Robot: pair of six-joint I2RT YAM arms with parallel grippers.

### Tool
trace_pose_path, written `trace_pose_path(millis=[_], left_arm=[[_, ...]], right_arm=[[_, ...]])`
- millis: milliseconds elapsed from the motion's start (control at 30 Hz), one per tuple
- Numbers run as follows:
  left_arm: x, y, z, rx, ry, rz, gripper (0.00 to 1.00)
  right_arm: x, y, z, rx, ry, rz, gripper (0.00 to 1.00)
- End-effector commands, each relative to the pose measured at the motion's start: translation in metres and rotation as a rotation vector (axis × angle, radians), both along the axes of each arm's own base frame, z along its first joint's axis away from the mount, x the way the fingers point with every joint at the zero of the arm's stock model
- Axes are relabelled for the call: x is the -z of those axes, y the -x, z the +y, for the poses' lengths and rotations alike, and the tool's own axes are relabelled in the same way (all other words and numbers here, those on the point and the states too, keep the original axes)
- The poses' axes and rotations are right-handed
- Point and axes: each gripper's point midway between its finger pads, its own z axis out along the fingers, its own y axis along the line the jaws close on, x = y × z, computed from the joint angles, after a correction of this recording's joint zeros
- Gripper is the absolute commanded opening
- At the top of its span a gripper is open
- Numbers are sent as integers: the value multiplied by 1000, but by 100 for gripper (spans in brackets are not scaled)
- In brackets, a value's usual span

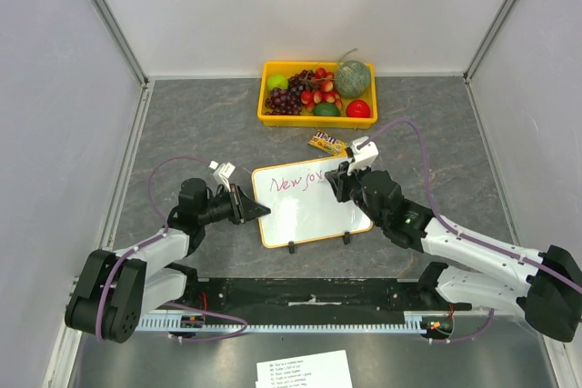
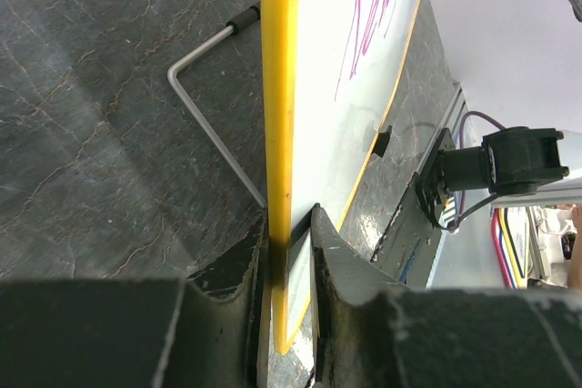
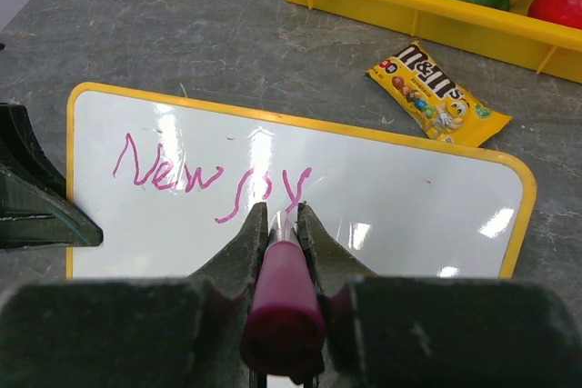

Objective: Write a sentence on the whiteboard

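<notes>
A small whiteboard with an orange-yellow frame sat at the centre of the grey desk, with two black clip feet on its 6 o'clock edge. Pink-purple handwriting, the sentence, ran along its 12 o'clock side and read roughly "New joy".

The board looked thin, stiff and light, with a glossy face likely to skid under pen pressure. The frame edge, clear of the writing area, seemed the best place to hold it.

The left claw was clamped there, on the frame at the board's 9 o'clock edge. The right claw, at the board's 2 o'clock corner, was closed around a marker whose tip was at the end of the lettering. The smooth, slim barrel probably needed a firm pinch.

A candy packet lay just beyond the board at 1 o'clock. A yellow tray of fruit stood at 12 o'clock. A printed paper sheet lay at 6 o'clock, behind the arm bases.
</notes>
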Motion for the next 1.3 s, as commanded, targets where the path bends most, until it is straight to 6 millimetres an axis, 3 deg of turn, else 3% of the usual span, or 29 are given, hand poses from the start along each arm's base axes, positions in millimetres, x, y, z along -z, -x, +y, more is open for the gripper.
trace_pose_path(millis=[0, 100, 200, 400, 500, 800, 1133, 1267], left_arm=[[3, -11, 4, -32, -45, -50, 2], [3, -11, 4, -31, -45, -52, 2], [3, -11, 4, -32, -47, -49, 2], [3, -11, 4, -33, -48, -50, 2], [3, -11, 4, -33, -48, -50, 2], [3, -11, 4, -33, -48, -48, 2], [4, -11, 3, -31, -49, -48, 2], [3, -11, 3, -30, -49, -47, 2]], right_arm=[[27, 12, -2, -44, 49, 73, 0], [28, 17, 3, -80, 42, 83, 0], [17, 19, 6, -98, 18, 71, 0], [-32, 17, 3, -83, -67, -19, 0], [-45, 9, -3, -40, -73, -53, 0], [-41, -20, -16, 42, -62, -54, 0], [-53, -25, -14, 37, -126, -88, 0], [-47, -28, -11, 40, -106, -73, 0]])
